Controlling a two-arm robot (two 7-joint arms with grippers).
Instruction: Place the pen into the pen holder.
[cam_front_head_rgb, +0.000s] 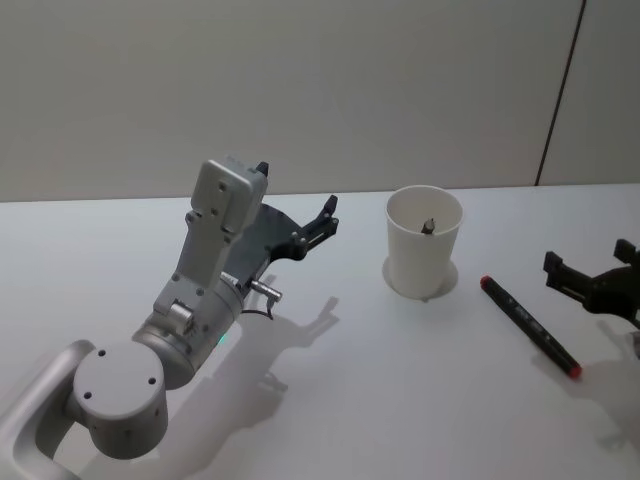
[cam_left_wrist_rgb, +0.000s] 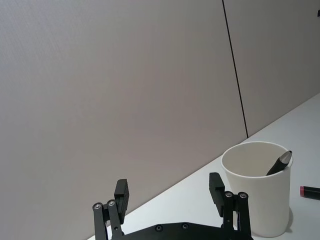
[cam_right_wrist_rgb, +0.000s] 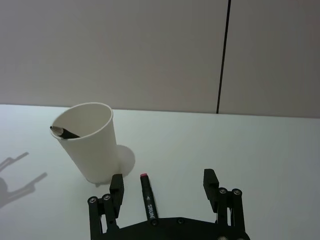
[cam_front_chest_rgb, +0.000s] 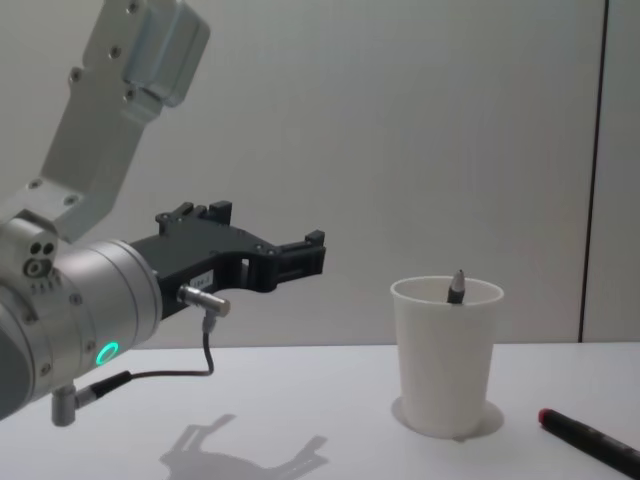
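Pen holder (cam_front_head_rgb: 425, 250): white paper cup, is standing upright on the white counter (cam_front_head_rgb: 350, 400), right of centre in the head view.

Dark pen (cam_front_head_rgb: 428, 225): is sitting inside the pen holder and leaning against the inner wall. In the chest view its tip is poking just above the rolled rim.

Marker pen (cam_front_head_rgb: 530, 325): black barrel with red at both ends, is lying flat on the counter to the right of the pen holder, near it but apart. It is pointing diagonally, with one red end toward the cup's base and the other toward the robot. White lettering is showing on the barrel in the right wrist view; I cannot read it for certain.

Left tool (cam_front_head_rgb: 297, 186): is hovering above the counter, to the left of the pen holder and at about rim height in the chest view. Its fingers are standing wide apart and are gripping nothing. It is pointing toward the back wall, left of the cup, without touching the cup.

Right tool (cam_front_head_rgb: 588, 258): is sitting at the right edge of the head view, just beside the marker pen on its far-right side, not touching it. Its fingers are spread apart and are carrying nothing. In the right wrist view the marker pen is lying in line with the gap between the fingers.
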